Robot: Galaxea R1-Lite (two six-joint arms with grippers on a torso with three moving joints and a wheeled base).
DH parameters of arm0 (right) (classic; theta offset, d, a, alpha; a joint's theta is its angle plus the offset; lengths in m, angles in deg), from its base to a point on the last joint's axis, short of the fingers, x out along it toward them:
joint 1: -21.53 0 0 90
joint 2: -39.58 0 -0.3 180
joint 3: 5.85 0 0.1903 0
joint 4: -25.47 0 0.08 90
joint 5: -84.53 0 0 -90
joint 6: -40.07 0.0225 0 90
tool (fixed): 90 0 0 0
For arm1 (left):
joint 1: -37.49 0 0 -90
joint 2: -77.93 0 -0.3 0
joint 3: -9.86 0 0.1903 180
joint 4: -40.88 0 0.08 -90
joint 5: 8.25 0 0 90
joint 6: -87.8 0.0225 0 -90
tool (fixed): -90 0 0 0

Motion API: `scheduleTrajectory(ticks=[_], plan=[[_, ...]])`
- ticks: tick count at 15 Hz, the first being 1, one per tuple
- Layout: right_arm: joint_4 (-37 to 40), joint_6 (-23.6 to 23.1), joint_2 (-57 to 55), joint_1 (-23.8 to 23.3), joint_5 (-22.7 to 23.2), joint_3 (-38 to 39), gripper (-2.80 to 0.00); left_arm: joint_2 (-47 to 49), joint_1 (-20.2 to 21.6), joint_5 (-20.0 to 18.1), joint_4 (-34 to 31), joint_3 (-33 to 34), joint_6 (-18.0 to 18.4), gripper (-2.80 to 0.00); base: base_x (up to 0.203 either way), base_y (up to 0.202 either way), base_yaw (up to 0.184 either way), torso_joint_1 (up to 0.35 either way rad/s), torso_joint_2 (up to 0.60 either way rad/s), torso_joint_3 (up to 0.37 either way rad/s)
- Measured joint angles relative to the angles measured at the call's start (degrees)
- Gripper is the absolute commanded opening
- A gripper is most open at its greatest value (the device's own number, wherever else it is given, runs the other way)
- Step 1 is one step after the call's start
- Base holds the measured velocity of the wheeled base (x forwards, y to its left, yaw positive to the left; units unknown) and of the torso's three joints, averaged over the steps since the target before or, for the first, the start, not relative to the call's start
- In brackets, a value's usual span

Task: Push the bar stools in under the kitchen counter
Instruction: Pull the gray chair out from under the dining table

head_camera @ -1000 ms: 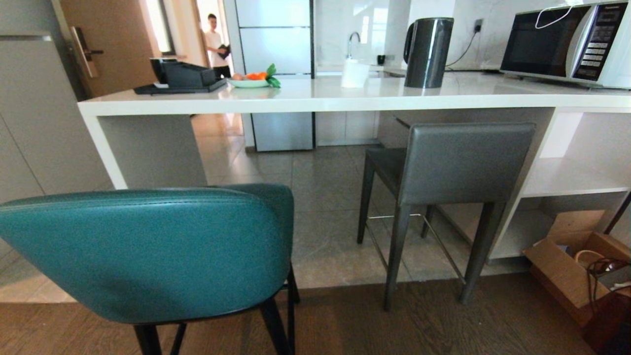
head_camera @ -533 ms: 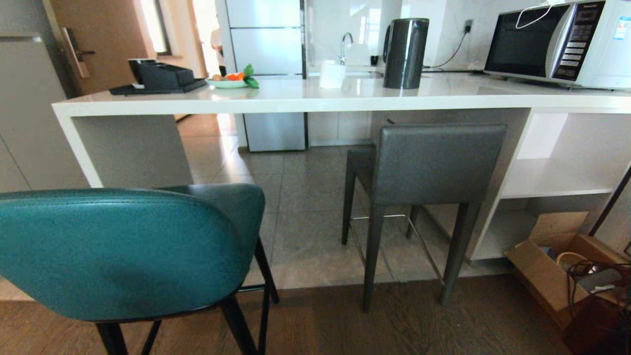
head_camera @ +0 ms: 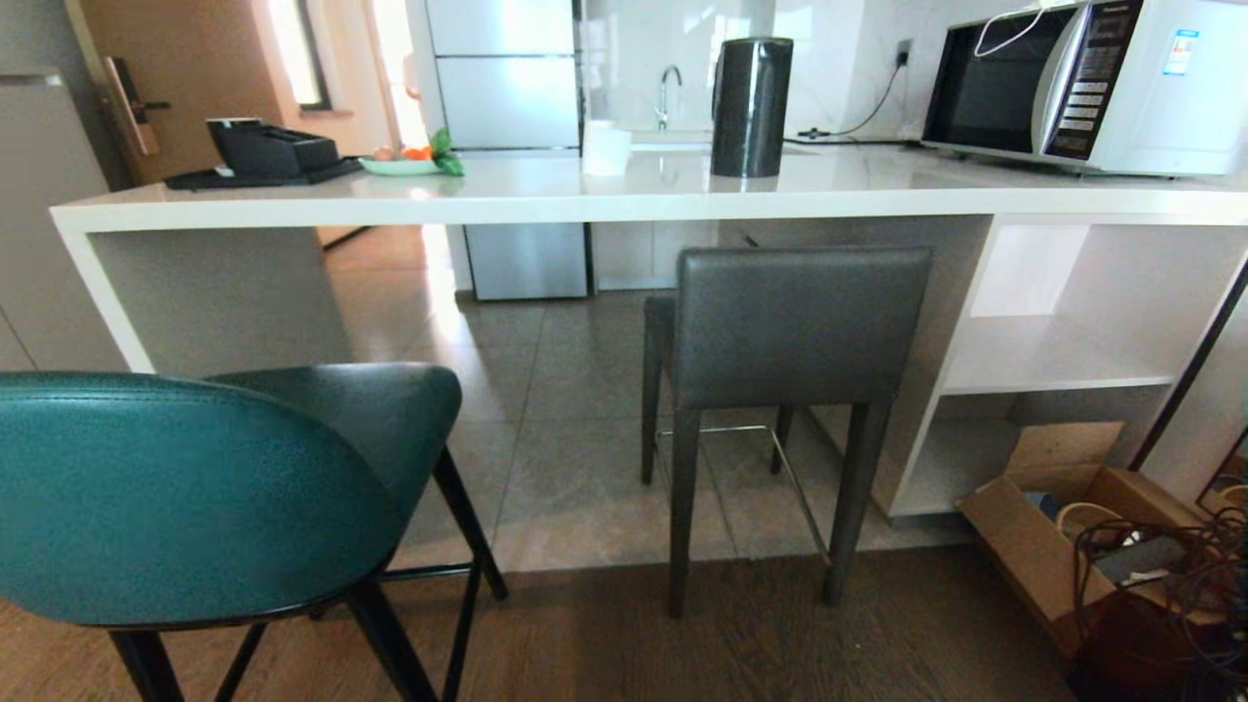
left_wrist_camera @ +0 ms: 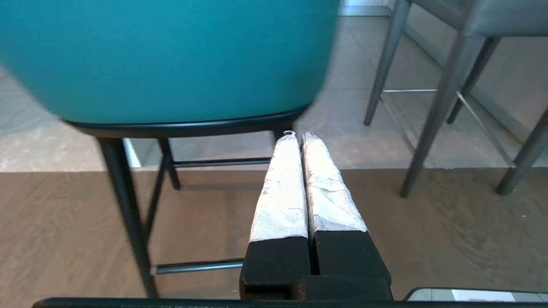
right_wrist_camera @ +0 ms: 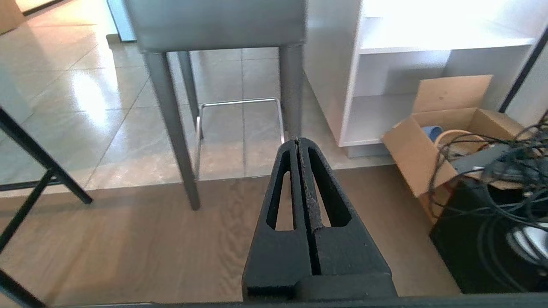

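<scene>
Task status: neither stool is sitting fully under the kitchen counter (head_camera: 546, 200). The grey stool (head_camera: 795, 327) is standing partly beneath the counter edge beside the open shelves (head_camera: 1058, 366), its rear legs resting on the wood floor (head_camera: 877, 643). The teal stool (head_camera: 195, 487) is standing well clear of the counter, nearest the robot. The left gripper (left_wrist_camera: 299, 139) is hanging just behind the teal stool's seat, fingers pressed together; the right gripper (right_wrist_camera: 297, 143) is pointing at the grey stool, fingers likewise together, touching nothing. Both pushes are judged outstanding

Head camera high, facing counter (head_camera: 546, 200); wrist cameras low, probably knee-level; all share grey stool (head_camera: 795, 327).
</scene>
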Motion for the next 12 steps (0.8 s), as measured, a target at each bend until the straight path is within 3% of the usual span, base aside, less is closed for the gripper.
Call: scheduleTrajectory(ticks=[12], plan=[[-0.06, 0.33, 0.0, 0.0, -0.01, 0.0, -2.8, 0.0, 0.0, -0.07, 0.01, 0.0, -0.15, -2.8, 0.0, -0.194, 0.002, 0.003, 0.0, 0.002]])
